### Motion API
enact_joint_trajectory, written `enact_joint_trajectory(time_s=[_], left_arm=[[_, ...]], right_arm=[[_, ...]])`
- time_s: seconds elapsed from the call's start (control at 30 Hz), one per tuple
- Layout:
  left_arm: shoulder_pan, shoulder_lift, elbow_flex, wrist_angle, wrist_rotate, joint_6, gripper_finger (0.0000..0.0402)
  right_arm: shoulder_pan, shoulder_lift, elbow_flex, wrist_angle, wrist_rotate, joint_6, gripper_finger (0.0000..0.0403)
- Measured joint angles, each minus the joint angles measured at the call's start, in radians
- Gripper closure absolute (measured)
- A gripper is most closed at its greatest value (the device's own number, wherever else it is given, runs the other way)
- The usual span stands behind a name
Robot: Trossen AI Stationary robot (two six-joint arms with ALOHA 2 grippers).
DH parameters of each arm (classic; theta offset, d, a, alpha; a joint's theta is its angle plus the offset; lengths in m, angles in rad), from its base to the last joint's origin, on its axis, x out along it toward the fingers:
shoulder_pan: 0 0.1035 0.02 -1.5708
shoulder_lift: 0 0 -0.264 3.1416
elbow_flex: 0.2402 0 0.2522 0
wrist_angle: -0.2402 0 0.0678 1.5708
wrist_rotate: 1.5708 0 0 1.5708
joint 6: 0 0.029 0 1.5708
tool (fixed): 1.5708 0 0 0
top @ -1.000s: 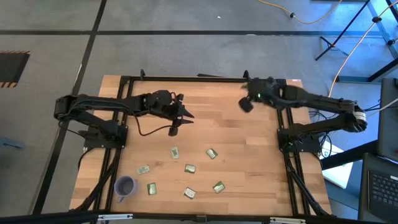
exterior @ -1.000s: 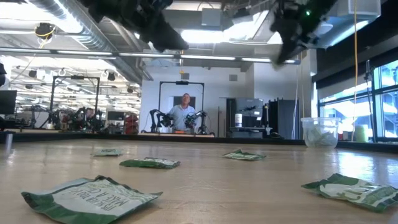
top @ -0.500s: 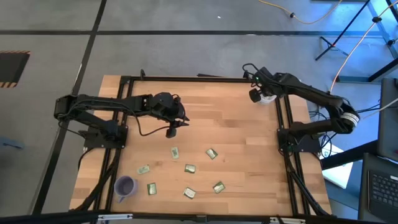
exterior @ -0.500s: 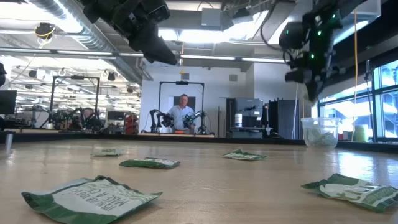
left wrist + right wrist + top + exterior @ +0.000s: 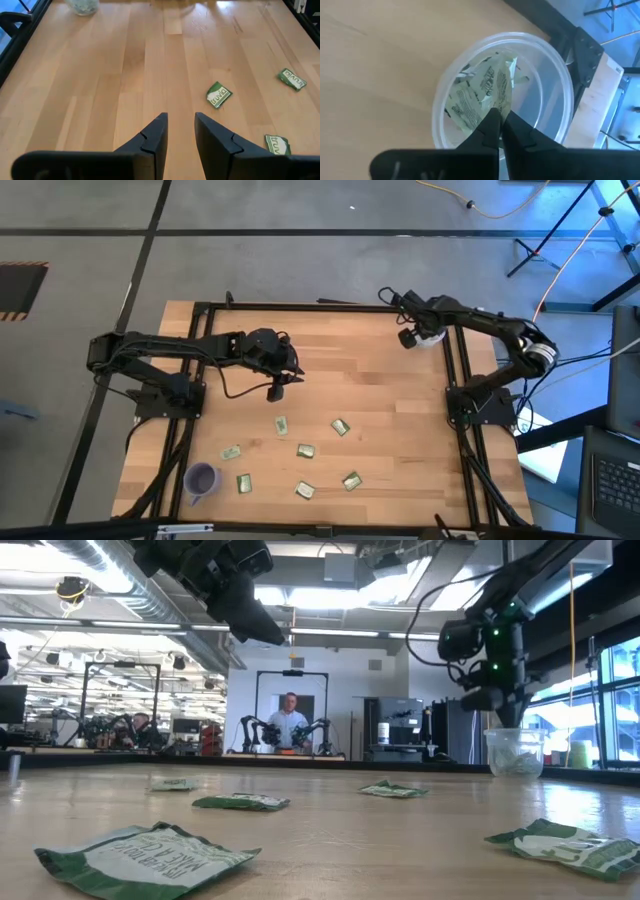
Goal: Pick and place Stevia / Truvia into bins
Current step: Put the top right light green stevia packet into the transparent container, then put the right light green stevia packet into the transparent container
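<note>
Several pale green and white sachets (image 5: 306,450) lie flat on the near half of the wooden table; some also show in the left wrist view (image 5: 218,95). The purple cup (image 5: 202,478) stands near the near left corner. The translucent white cup (image 5: 432,337) stands at the far right and holds sachets (image 5: 465,107). My right gripper (image 5: 501,116) hangs over this cup (image 5: 515,752), shut on one sachet (image 5: 495,85). My left gripper (image 5: 180,122) is open and empty, up above the table's middle left (image 5: 283,380). My right gripper pinches one sachet by its edge (image 5: 497,104) between its two fingertips (image 5: 490,127). The fingers come from above, pointing down into the cup's mouth. The sachet hangs edge-on below the fingers, over the sachets lying in the cup.
Black frame rails (image 5: 455,380) run along the table's left, right and far edges. Bare wood lies between the two arms. In the low view a person (image 5: 290,720) stands far back in the room behind the table.
My right gripper has gone toward the table's far right corner, tipped from slanting to pointing down, and come down over the translucent cup. My left gripper has drawn back a little toward the table's left.
</note>
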Motion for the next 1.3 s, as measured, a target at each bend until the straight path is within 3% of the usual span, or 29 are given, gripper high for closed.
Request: enact_joint_trajectory(time_s=[0.43, 0.67, 0.83, 0.97, 1.3], left_arm=[[0.0, 0.0, 0.0, 0.0, 0.0, -0.002, 0.0313], [-0.007, 0.0, 0.0, -0.073, 0.001, 0.001, 0.0313], [-0.056, 0.001, -0.001, -0.134, 0.002, 0.001, 0.0313], [-0.128, 0.018, -0.001, -0.148, 0.0, 0.0, 0.0314], [-0.241, 0.19, -0.001, -0.217, -0.021, -0.177, 0.0314]], right_arm=[[0.0, -0.008, 0.0, -0.002, 0.002, 0.006, 0.0306], [0.032, -0.141, 0.01, 0.003, 0.004, 0.044, 0.0289], [0.156, -0.255, 0.01, 0.055, 0.004, 0.062, 0.0288], [0.305, -0.317, 0.007, 0.164, 0.003, 0.084, 0.0288], [0.641, -0.361, -0.244, 0.843, -0.001, -0.047, 0.0288]])
